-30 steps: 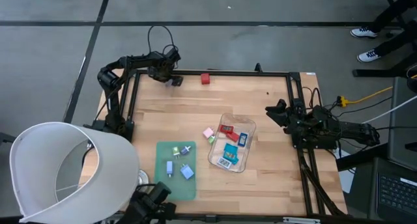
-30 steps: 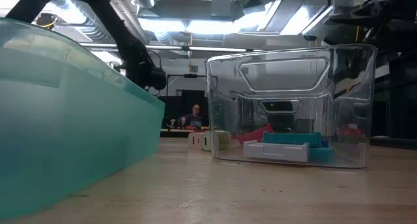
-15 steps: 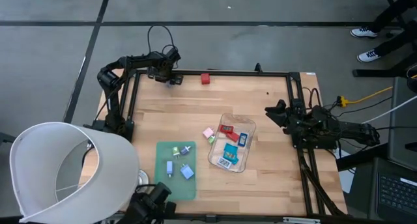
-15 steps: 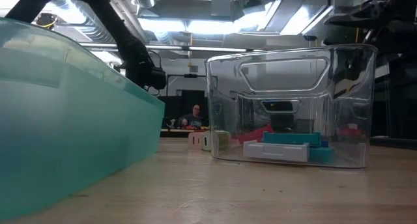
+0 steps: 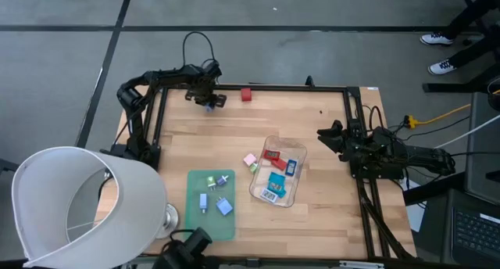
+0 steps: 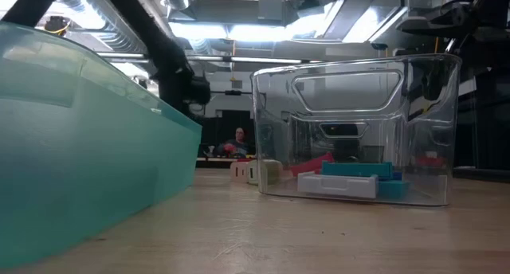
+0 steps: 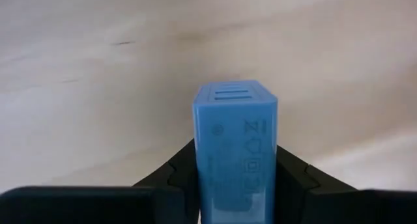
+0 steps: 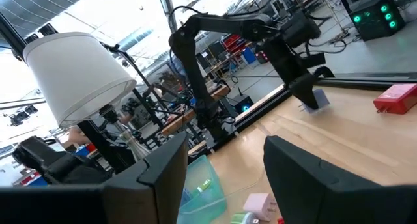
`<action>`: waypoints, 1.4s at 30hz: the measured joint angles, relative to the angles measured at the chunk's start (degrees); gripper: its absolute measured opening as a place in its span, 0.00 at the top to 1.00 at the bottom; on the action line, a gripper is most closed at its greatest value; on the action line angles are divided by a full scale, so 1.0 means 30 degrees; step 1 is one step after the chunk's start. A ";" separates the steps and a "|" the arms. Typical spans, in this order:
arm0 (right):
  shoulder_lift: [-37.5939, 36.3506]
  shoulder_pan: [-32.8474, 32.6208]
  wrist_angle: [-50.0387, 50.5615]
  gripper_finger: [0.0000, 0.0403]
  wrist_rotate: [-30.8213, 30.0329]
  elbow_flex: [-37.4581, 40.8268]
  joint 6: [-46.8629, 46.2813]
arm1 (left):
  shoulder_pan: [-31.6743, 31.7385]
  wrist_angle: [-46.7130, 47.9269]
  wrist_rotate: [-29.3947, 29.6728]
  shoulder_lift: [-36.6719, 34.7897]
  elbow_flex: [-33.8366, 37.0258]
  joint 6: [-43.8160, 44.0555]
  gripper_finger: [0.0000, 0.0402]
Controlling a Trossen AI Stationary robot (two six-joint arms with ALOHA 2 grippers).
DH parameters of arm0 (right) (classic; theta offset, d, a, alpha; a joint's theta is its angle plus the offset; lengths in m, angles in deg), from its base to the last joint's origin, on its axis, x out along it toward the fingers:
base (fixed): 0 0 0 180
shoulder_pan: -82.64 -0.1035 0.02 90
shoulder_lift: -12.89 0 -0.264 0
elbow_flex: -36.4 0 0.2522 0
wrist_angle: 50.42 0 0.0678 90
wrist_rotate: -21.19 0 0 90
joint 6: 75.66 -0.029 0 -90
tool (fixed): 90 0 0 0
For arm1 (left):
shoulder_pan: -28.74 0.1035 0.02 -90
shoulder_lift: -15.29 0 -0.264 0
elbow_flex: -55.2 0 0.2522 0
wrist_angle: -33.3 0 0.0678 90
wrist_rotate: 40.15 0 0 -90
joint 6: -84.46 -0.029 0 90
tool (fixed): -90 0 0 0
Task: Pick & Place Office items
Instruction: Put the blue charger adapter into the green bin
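Note:
My left gripper (image 5: 210, 100) stands over the table's far left corner, pointing down, shut on a small blue block (image 7: 236, 152). Other office items lie about. A red one (image 5: 246, 94) sits by the far edge. A pink (image 5: 250, 159) and a light green one lie left of the clear tray (image 5: 295, 192), which holds several red, blue and teal pieces. Several small ones rest on the green mat (image 5: 197, 222). My right gripper (image 8: 225, 178) waits at the table's right edge, open and holding nothing. My left gripper pinches the blue block's two opposite long sides (image 7: 199, 160) between its two fingers (image 7: 177, 175). The fingers come from above, pointing down. The block is tilted between them, its slotted end face (image 7: 234, 92) turned up and outward. Whether the block touches the table I cannot tell.
A big white lampshade (image 5: 78, 206) covers the near left corner. A black frame rail (image 5: 281, 87) runs along the far edge, and another (image 5: 355, 136) along the right. Bare wood lies between the far edge and the tray.
My left gripper has moved a little toward the table's right edge along the far side, and the blue block has gone with it.

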 joint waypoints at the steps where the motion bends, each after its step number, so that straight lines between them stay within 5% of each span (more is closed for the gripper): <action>1: 0.0000 0.0007 -0.0006 0.50 0.0000 0.0000 0.0000 | -0.0239 -0.0207 -0.0411 -0.0339 0.0000 0.0000 0.71; 11: 0.0000 0.0006 -0.0006 0.50 0.0013 0.0000 0.0571 | -0.4700 -0.3311 -0.3166 -0.6176 0.0000 -0.1749 0.71; 19: 0.0000 0.0000 0.0022 0.50 0.0015 0.0000 0.1020 | -1.0979 -0.3005 -0.2390 -0.9413 0.0146 -0.2354 0.71; 28: 0.0000 0.0000 0.0298 0.50 0.0080 0.0000 0.0797 | -1.6758 0.1064 -0.1745 -0.8827 0.0189 -0.3016 0.71; 42: 0.0000 -0.0007 0.0814 0.50 0.1090 0.0000 0.0125 | -2.1766 -0.0510 -0.2875 -0.5072 0.0189 -0.1729 0.71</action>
